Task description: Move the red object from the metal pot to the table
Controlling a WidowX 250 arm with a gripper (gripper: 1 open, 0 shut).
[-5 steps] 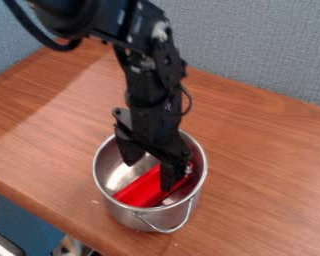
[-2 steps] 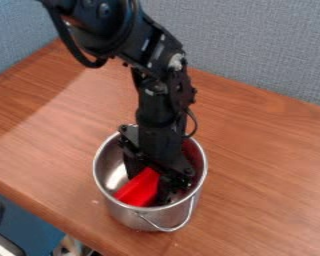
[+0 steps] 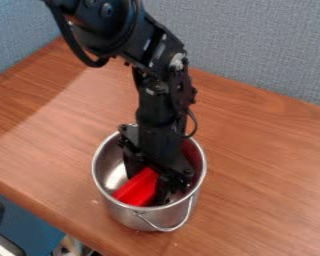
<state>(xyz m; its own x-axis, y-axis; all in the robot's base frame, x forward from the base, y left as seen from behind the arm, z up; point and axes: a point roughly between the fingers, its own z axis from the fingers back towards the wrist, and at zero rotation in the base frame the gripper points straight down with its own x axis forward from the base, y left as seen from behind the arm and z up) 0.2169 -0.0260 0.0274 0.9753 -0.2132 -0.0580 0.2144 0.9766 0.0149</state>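
The metal pot [image 3: 109, 170] stands on the brown wooden table [image 3: 56, 105] near its front edge. Inside it lies the red object [image 3: 139, 186], slanted across the bottom. My black gripper [image 3: 155, 178] points straight down into the pot, with a finger on each side of the red block. The jaws look shut on it. The far end of the block is hidden behind the fingers, and the block still rests low in the pot.
The pot's thin wire handle [image 3: 160, 228] hangs over its front side, close to the table's front edge. A blue wall [image 3: 256, 40] runs behind the table. Bare wood lies to the left and right of the pot.
Over the last second the gripper sank a little deeper into the pot and the arm's upper part shifted. Since the more recent earlier frame nothing visibly moved.
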